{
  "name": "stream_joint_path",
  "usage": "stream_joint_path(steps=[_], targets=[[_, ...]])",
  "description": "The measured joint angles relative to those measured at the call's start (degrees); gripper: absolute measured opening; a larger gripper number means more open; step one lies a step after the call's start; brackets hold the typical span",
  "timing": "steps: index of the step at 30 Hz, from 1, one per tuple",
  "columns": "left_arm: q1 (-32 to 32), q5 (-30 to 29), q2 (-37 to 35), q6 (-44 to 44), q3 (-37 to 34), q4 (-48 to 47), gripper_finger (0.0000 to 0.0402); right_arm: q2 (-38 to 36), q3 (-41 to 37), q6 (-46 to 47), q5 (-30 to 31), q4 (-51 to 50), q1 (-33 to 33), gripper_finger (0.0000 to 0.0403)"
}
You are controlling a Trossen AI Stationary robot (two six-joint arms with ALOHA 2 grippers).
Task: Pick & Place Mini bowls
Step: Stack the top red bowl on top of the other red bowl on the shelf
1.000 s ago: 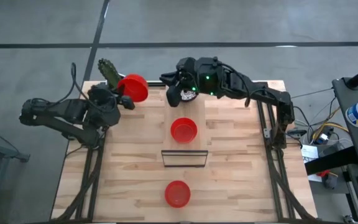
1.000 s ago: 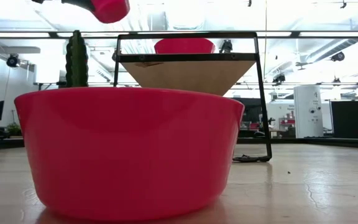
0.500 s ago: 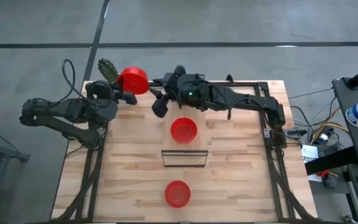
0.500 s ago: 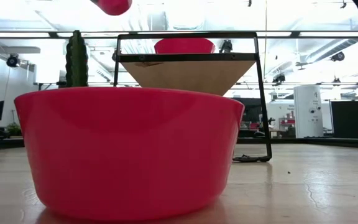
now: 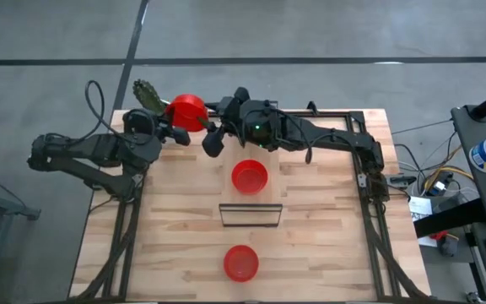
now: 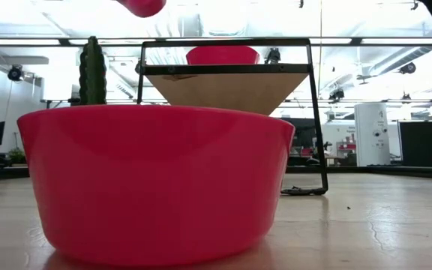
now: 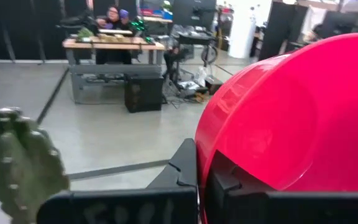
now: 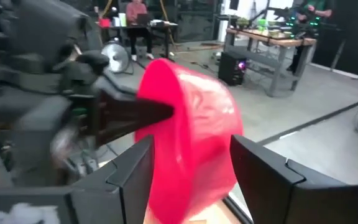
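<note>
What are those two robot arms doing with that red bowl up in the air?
The left gripper is shut on a glossy red mini bowl, held above the table's far edge. The right gripper is open, its fingers on either side of that bowl, as if to take it. Another red bowl sits on a small black-framed wooden stand, and a third red bowl rests on the wooden table.

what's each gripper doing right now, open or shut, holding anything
Left gripper: shut on the rim of a red mini bowl, held in the air.
Right gripper: open, fingers either side of that bowl, not gripping.
</note>
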Motion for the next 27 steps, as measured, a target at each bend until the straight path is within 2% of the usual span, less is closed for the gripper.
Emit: stream_joint_path(steps=[3,9,19,23,27], targets=[[-0.2,1.9,0.6,-0.2,0.0,0.1,0.0000,0.0,0.0,0.1,0.1,-0.3,-0.4,0.0196],[-0.3,2.0,1.1,-0.1,0.0,0.4,0.0000,0.0,0.0,0.1,0.2,-0.3,-0.3,0.0161],[-1.5,4.8,0.9,0.9,1.6,0.1,0.0003,-0.6,0.1,-0.2,-0.2,-3.3,-1.1,0.0025],[-1.6,6.8,0.8,1.9,3.1,0.1,0.0027,-0.6,0.1,0.4,0.0,-4.0,-1.3,0.0016],[-1.7,9.6,0.7,3.1,4.5,1.0,0.0077,-0.6,1.0,2.3,-1.3,-7.1,-2.5,0.0011]])
